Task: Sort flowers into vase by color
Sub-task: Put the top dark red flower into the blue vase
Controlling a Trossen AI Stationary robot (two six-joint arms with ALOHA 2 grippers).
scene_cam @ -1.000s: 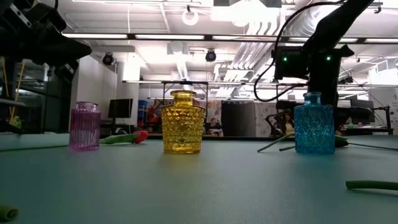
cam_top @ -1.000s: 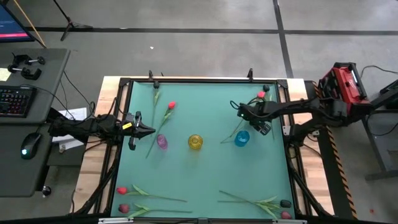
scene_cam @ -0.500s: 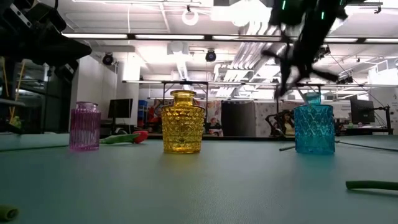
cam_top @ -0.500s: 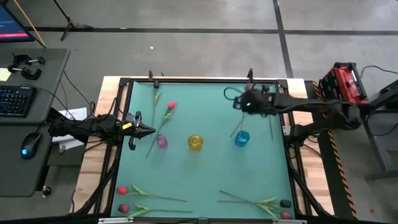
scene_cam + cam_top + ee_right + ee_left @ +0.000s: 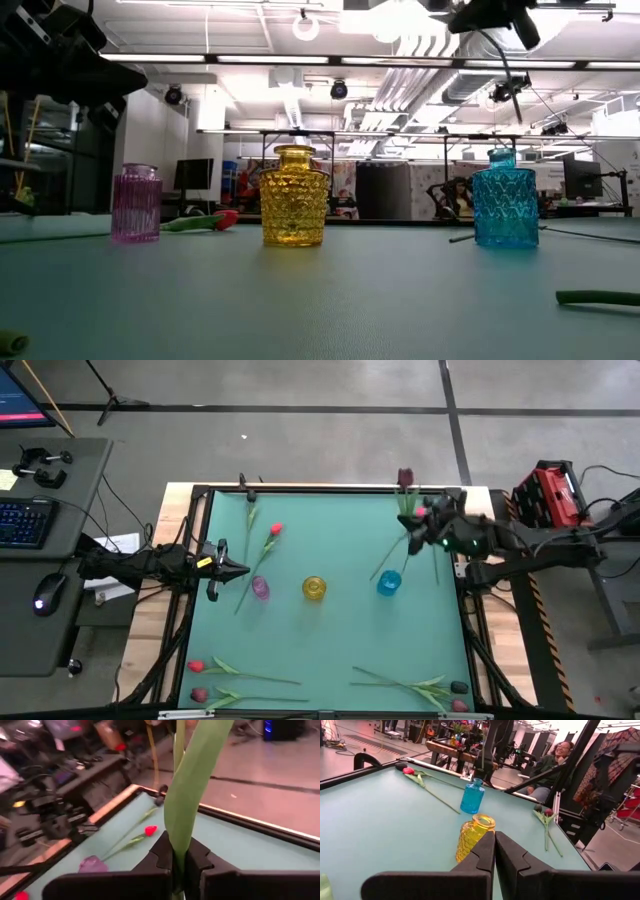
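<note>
My right end effector (image 5: 418,530) is clenching the thin green stem of a dark maroon artificial tulip (image 5: 405,479), lifted above the teal worktop (image 5: 330,635), just beyond the blue textured glass vase (image 5: 389,582). Step in hand: carrying. Next, I judge, is lowering the stem into a vase mouth. My left end effector (image 5: 238,570), clenched empty, is waiting beside the pink vase (image 5: 260,588).

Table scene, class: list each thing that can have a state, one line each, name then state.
Right gripper: shut on the dark tulip.
Dark tulip: lifted off the table, stem clamped.
Left gripper: shut, holding nothing.
Blue vase: upright, no flower inside.
Yellow vase: upright, empty.
Pink vase: upright, empty.
Red tulip: lying flat.
</note>
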